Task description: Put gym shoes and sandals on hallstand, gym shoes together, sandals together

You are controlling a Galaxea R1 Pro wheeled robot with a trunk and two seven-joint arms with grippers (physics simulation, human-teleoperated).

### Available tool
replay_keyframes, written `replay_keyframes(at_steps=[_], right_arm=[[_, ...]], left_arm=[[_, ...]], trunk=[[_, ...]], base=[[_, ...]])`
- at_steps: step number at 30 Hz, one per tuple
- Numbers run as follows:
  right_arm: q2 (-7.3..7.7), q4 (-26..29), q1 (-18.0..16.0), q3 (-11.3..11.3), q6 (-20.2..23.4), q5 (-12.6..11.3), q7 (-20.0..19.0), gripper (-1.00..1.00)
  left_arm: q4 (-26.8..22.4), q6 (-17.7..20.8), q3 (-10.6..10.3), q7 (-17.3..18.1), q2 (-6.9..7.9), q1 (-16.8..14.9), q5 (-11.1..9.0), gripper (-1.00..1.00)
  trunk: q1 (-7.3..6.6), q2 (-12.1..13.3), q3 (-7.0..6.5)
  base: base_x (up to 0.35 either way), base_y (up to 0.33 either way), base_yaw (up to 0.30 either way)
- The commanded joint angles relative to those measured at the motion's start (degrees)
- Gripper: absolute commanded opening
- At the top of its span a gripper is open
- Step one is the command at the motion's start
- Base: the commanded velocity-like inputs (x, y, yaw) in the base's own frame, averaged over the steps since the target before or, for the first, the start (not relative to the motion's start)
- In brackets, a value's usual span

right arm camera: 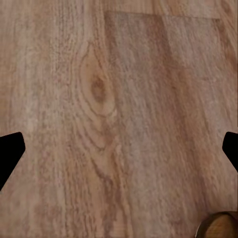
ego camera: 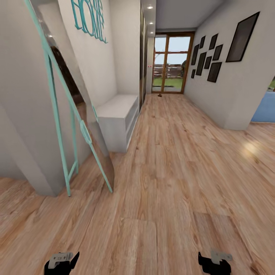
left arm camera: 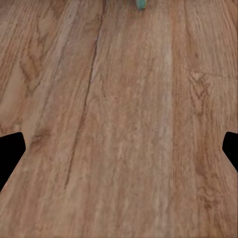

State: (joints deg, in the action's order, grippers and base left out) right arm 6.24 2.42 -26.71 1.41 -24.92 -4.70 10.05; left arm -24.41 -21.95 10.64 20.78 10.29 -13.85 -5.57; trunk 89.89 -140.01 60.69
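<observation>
Standing against the left wall, the hallstand looks pale grey.

The corridor floor is showing light brown wood planks with clear grain and a soft sheen; the hallstand is looking smooth, matt pale grey; the mirror is gleaming glossy.

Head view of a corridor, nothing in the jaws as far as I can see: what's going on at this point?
The robot stands in the corridor, facing down the wood-plank floor toward a glazed door. Both the left gripper and right gripper hang low over bare floor, jaws spread wide and holding nothing. A pale grey bench unit sits against the left wall past a leaning teal-framed mirror. A small dark object lies by the door, too far to identify.
</observation>
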Motion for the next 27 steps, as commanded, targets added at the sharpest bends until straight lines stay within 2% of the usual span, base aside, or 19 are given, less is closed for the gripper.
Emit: replay_keyframes(at_steps=[1,14,27], right_arm=[[0.00,-0.04,-0.02,0.08,-0.26,-0.50,-0.19,1.00],[-0.09,-0.04,-0.06,0.08,-0.22,-0.57,-0.03,1.00],[-0.09,-0.04,-0.04,0.08,-0.21,-0.58,-0.03,1.00]], left_arm=[[0.07,0.07,0.17,0.58,-0.03,-0.04,-0.58,1.00],[0.07,0.07,0.17,0.58,-0.05,-0.04,-0.56,1.00],[0.07,0.07,0.17,0.58,-0.01,-0.04,-0.58,1.00]], trunk=[[0.02,-0.02,0.05],[0.02,-0.02,0.05],[0.02,-0.02,0.05]], base=[[0.337,0.011,0.000],[0.337,0.003,-0.014],[0.337,0.000,-0.222]])
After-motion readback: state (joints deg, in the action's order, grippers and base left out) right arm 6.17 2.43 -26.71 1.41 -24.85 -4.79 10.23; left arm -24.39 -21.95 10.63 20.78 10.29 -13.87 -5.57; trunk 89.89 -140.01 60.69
